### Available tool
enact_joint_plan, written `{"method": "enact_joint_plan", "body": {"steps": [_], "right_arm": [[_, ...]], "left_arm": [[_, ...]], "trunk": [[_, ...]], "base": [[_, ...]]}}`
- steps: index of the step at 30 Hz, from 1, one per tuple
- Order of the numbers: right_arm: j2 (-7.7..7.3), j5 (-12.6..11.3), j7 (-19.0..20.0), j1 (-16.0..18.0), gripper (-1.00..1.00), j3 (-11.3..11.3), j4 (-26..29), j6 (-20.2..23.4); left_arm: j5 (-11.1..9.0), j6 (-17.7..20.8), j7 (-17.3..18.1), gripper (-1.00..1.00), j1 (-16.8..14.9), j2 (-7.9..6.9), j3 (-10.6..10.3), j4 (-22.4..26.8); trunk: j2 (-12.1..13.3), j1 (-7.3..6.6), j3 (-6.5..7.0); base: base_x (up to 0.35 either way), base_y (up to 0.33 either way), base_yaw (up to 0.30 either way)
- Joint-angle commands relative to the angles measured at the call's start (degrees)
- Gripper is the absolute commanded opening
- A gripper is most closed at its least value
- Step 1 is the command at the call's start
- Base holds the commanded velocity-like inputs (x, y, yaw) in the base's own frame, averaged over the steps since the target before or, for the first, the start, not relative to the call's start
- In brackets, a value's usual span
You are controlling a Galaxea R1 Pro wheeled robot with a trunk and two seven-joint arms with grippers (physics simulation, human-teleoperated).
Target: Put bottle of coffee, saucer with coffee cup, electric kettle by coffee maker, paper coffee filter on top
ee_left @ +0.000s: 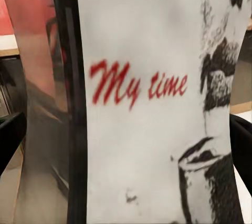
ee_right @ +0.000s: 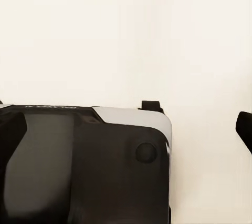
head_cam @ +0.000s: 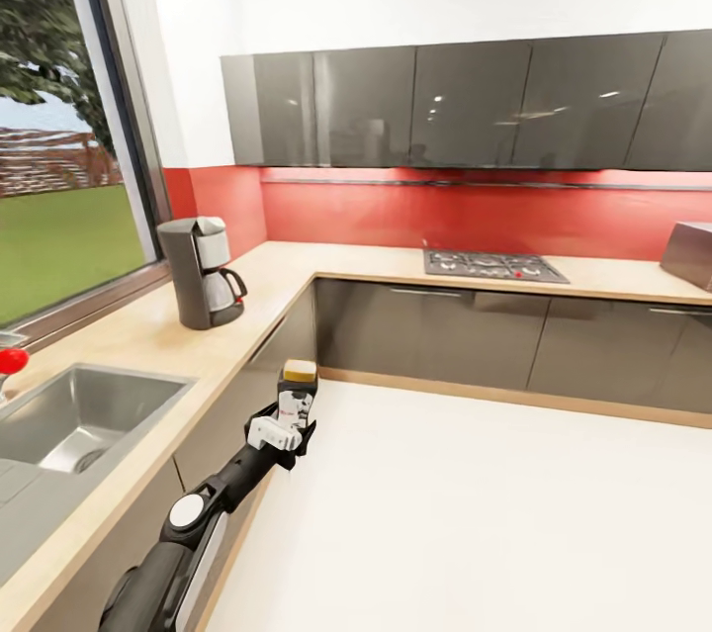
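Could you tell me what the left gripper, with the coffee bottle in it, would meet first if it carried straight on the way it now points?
Probably the dark cabinet front under the countertop. The left gripper, shut on the bottle of coffee, sits below counter level, pointing toward that corner; depth is unclear.

sink point(head_cam: 59, 419) cropped, bottle of coffee point(ee_left: 152, 98) label partly cropped
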State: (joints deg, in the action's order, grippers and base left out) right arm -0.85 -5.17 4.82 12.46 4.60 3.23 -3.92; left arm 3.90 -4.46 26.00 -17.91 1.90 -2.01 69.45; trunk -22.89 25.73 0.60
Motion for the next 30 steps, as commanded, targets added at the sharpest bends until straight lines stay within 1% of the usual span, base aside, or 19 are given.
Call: {"method": "enact_joint_plan", "body": {"steps": [1, 8, 24, 27, 30], "right_arm": [[-0.03, -0.55, 0.19, 0.02, 1.0, 0.47, -0.07, -0.21], [-0.03, -0.55, 0.19, 0.02, 1.0, 0.42, -0.14, -0.21], [-0.2, -0.55, 0.19, 0.02, 1.0, 0.49, -0.16, -0.21], [-0.15, -0.55, 0.19, 0.02, 1.0, 0.5, -0.16, -0.21], [-0.01, -0.55, 0.19, 0.02, 1.0, 0.53, -0.16, -0.21]], "left_arm": [[0.32, -0.35, 0.11, -1.0, -0.02, 0.03, 0.07, -0.01], [0.32, -0.37, 0.11, -1.0, -0.02, 0.03, 0.01, -0.01], [0.32, -0.39, 0.11, -1.0, -0.02, 0.03, -0.01, -0.01], [0.32, -0.57, 0.11, -1.0, 0.02, 0.07, -0.03, -0.01], [0.32, -0.74, 0.11, -1.0, 0.16, 0.16, 0.01, 0.14]], "trunk": [[-0.03, 0.05, -0.02], [-0.03, 0.05, -0.02], [-0.03, 0.05, -0.02], [-0.03, 0.05, -0.02], [-0.03, 0.05, -0.02]], "base": [[0.336, 0.0, 0.0], [0.325, -0.056, 0.0], [0.283, -0.156, 0.0], [0.136, -0.08, 0.063], [0.04, -0.023, 0.207]]}}
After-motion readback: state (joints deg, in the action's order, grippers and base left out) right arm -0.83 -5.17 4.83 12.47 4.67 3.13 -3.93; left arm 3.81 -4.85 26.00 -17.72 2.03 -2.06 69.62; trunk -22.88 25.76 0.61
